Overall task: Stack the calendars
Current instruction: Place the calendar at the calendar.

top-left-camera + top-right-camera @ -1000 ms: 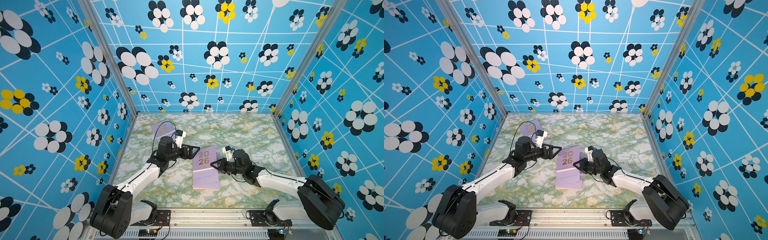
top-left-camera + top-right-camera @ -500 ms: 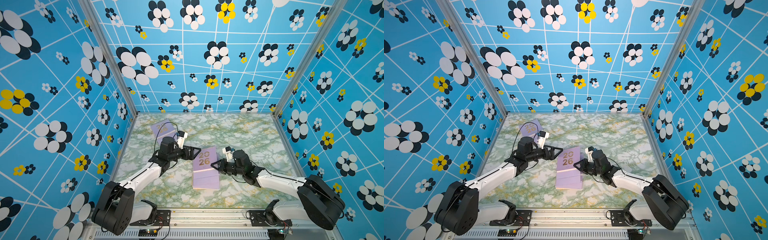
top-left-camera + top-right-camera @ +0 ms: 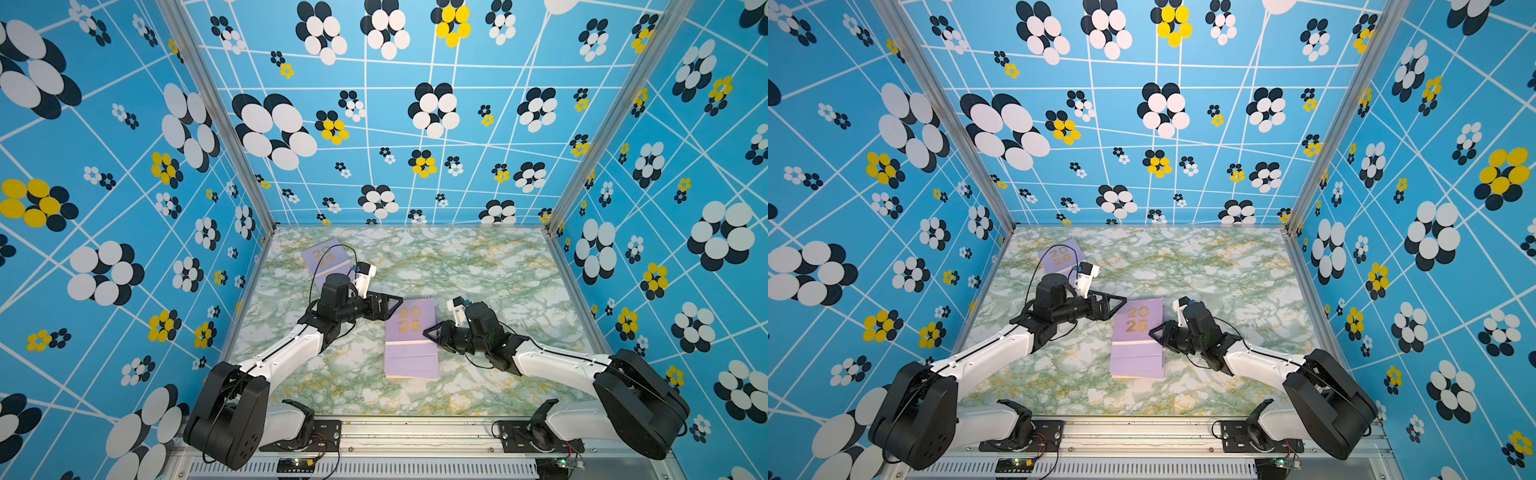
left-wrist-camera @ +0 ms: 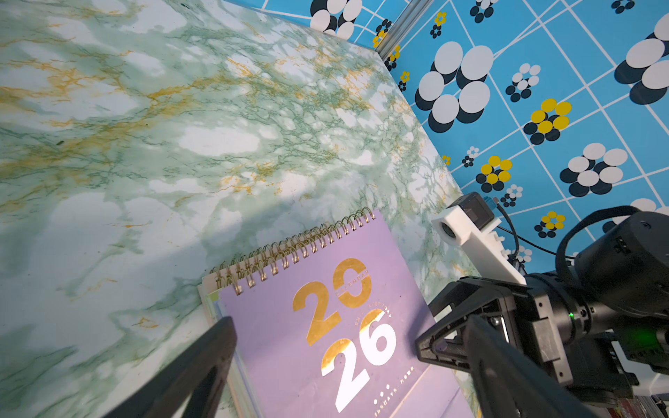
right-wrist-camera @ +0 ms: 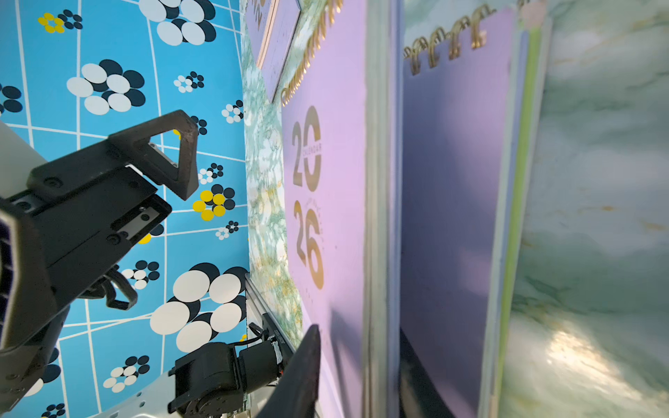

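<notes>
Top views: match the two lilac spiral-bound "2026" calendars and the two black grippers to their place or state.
Column one
1. central lilac spiral-bound calendar with gold "2026"
2. far lilac calendar
3. left gripper
4. right gripper

Column two
A. jaws wide apart
B. alone near the far left corner
C. at the right edge of the central pile
D. topmost on the central pile

Pairs: 1-D, 2-B, 3-A, 4-C
</notes>
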{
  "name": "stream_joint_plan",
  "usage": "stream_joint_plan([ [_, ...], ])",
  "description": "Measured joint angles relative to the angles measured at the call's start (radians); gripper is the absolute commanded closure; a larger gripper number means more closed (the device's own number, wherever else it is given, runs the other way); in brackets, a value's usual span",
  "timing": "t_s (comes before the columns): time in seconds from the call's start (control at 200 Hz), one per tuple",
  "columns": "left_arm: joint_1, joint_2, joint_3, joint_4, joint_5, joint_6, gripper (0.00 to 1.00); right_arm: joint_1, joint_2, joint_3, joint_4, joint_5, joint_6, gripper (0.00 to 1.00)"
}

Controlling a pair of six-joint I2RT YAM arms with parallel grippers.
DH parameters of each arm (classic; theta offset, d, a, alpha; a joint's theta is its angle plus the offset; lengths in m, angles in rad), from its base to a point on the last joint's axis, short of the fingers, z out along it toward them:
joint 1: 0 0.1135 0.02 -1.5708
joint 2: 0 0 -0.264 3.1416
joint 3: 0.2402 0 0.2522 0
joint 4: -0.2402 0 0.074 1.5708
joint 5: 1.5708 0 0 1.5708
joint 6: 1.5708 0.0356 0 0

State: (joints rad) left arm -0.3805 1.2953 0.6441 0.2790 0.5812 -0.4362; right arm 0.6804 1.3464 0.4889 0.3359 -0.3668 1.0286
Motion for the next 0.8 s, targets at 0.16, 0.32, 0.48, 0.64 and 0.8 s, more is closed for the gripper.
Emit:
stream_joint_plan([
  [0.16,-0.001,0.0,0.0,0.005,0.0,0.0,0.0,0.0,0.0,-0.004,-0.023,0.016,0.0,0.61],
  [0.32,-0.001,0.0,0.0,0.006,0.0,0.0,0.0,0.0,-0.009,-0.005,-0.057,0.03,-0.005,0.57],
  [0.48,-0.001,0.0,0.0,0.005,-0.002,0.003,0.0,0.0,-0.039,-0.004,-0.101,0.048,-0.023,0.52],
  [0.64,-0.003,0.0,0.001,-0.027,-0.03,0.012,0.0,0.0,-0.074,0.031,-0.204,0.075,-0.058,0.46],
  [0.8,-0.014,-0.006,0.006,-0.092,-0.077,0.03,0.0,0.0,-0.11,0.108,-0.34,0.129,-0.106,0.36],
])
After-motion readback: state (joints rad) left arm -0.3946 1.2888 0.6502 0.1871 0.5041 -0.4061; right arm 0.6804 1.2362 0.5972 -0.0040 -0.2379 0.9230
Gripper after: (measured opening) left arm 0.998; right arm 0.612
